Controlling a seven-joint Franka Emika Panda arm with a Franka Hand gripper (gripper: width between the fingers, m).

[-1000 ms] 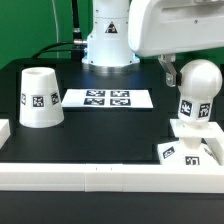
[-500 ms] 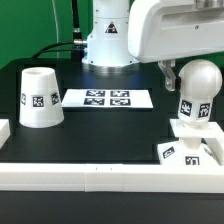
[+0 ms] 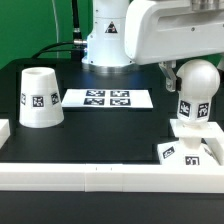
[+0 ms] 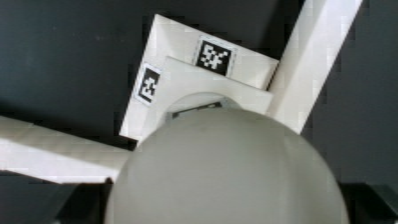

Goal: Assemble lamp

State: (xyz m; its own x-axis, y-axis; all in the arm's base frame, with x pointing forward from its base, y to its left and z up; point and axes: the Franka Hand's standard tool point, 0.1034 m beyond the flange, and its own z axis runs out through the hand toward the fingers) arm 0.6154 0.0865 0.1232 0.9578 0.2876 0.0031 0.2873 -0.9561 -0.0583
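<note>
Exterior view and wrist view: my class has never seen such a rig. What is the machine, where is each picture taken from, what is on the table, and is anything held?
The machine is one robot arm with a two-finger gripper. The exterior view is from a camera off the arm; the wrist view is from a camera on its wrist, close over the bulb. On the black table stand lamp parts: the cup-like shade at the exterior view's left, and the round bulb upright on the flat square base at its right. The flat tagged sheet is the marker board, no lamp part. A white rail borders the front. The gripper is beside the bulb; whether it grips it cannot be told.
</note>
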